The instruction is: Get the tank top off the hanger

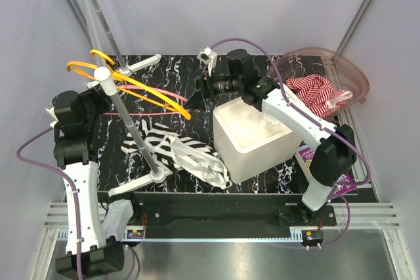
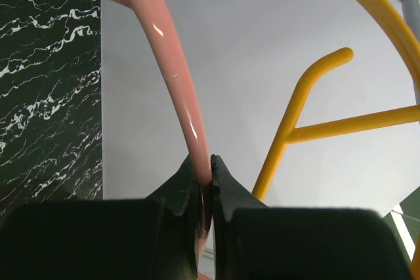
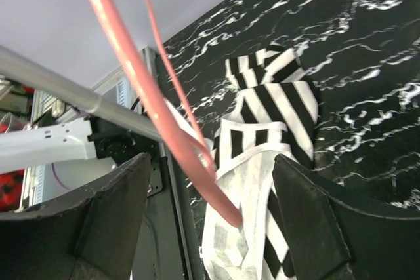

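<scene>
The tank top [image 1: 177,152] lies crumpled on the table [image 1: 177,73] toward the near edge, left of the white bin [image 1: 252,139]. The rack pole [image 1: 128,119] crosses over it. In my right wrist view its black and white stripes [image 3: 262,155] spread on the dark marble below the pink hanger [image 3: 121,50]. The hanger's lower end overlaps the fabric there, and I cannot tell whether they touch.

My left gripper [image 2: 209,178] is pinched tight on the hanger's pink bar [image 2: 172,63], fingers closed against it from both sides. My right gripper [image 3: 211,162] stands wide, with the hanger passing between its fingers and touching neither.

Yellow hangers [image 1: 125,83] hang on the rack just beside the left gripper. A clear bowl [image 1: 351,73] at the far right holds a red striped cloth [image 1: 318,93].
</scene>
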{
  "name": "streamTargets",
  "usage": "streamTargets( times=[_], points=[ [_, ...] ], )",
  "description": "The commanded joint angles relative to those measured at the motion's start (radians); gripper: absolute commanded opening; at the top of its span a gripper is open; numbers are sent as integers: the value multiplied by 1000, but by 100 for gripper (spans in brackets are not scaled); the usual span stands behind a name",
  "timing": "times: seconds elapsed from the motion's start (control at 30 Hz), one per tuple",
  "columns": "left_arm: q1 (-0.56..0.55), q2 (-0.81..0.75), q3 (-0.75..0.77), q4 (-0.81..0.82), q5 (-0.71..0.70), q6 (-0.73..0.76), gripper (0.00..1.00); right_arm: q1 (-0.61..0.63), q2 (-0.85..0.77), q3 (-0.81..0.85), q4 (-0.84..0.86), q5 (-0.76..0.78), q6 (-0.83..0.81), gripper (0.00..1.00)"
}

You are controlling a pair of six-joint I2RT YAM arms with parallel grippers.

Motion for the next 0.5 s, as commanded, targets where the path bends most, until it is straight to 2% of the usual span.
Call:
streamTargets(
  times=[0.0, 0.07, 0.1, 0.17, 0.2, 0.27, 0.3, 0.33, 0.37, 0.47],
  points=[
    [6, 0, 4, 58, 35, -31, 0, 47, 12, 14, 72, -33, -30, 81],
    [6, 2, 4, 56, 40, -36, 0, 53, 32, 24, 72, -44, -24, 77],
    [5, 0, -1, 56, 46, -47, 0, 60, 38, 33, 72, -44, -22, 66],
    [5, -1, -4, 56, 46, -54, 0, 68, 49, 36, 74, -47, -19, 53],
    [5, -4, -9, 56, 46, -60, 0, 71, 50, 34, 75, -45, -19, 42],
    [6, -9, -15, 58, 44, -64, 0, 80, 43, 30, 78, -41, -15, 28],
    [6, -9, -16, 56, 47, -62, 0, 83, 38, 25, 87, -33, -10, 12],
    [5, -10, -21, 56, 49, -64, 0, 88, 32, 21, 94, -25, 0, 4],
    [6, -13, -22, 58, 51, -61, 0, 88, 18, 18, 103, -12, 8, 0],
    [6, -23, -39, 58, 54, -62, 0, 88, -9, 13, 121, 45, 14, 0]
  ],
)
